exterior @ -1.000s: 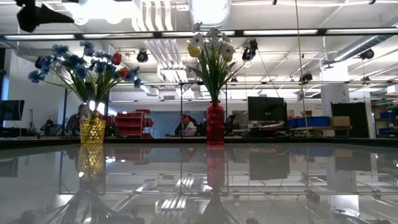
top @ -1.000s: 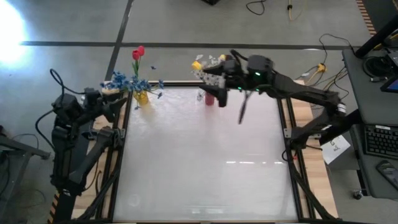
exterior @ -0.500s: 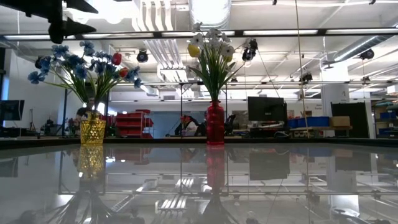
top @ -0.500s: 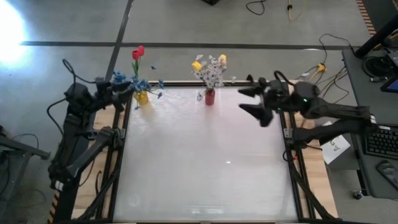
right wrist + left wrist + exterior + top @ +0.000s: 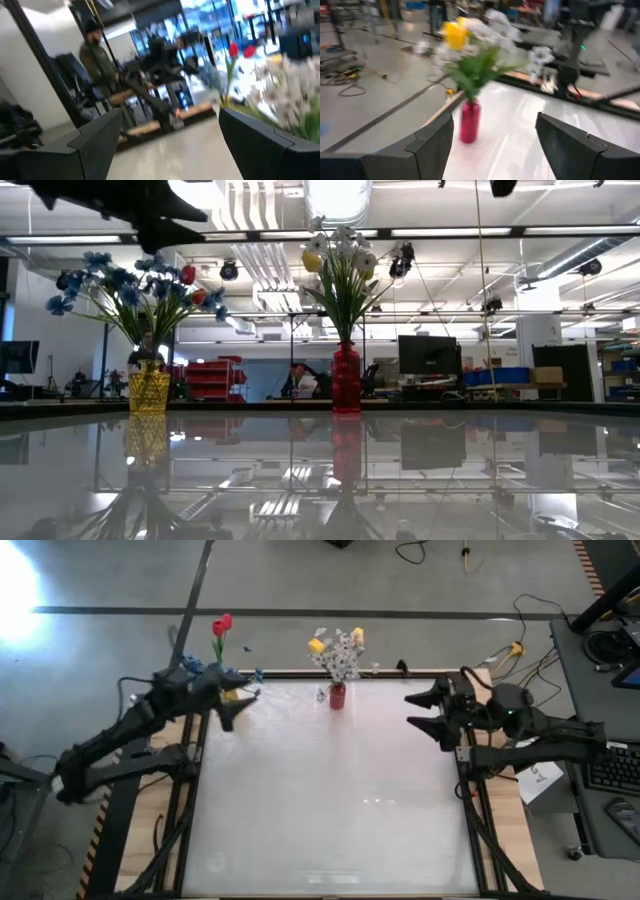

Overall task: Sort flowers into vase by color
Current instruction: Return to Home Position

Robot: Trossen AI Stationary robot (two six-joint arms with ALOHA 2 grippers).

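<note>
A red vase (image 5: 337,696) stands near the table's far edge, holding white sprays (image 5: 341,658) and yellow tulips (image 5: 316,644); the low view shows this red vase (image 5: 346,378) upright. A yellow vase (image 5: 148,390) at the far left corner holds blue clusters (image 5: 100,280) and red tulips (image 5: 221,625). My left gripper (image 5: 238,705) hovers open beside the yellow vase (image 5: 229,697), and in the left wrist view it (image 5: 495,120) faces the red vase (image 5: 469,121). My right gripper (image 5: 410,711) is open over the table's right side, well clear of the red vase, and holds nothing (image 5: 171,114).
The glossy white table (image 5: 330,800) spreads wide in front of both vases. Black frame rails (image 5: 462,755) run along its left and right sides. A person (image 5: 97,47) stands in the room beyond the table, and a desk with a keyboard (image 5: 610,765) sits to the right.
My right gripper has drawn back from above the red vase toward the table's right edge. My left arm has swung from outside the left edge in over the far left corner, beside the yellow vase. The vases and flowers stay put.
</note>
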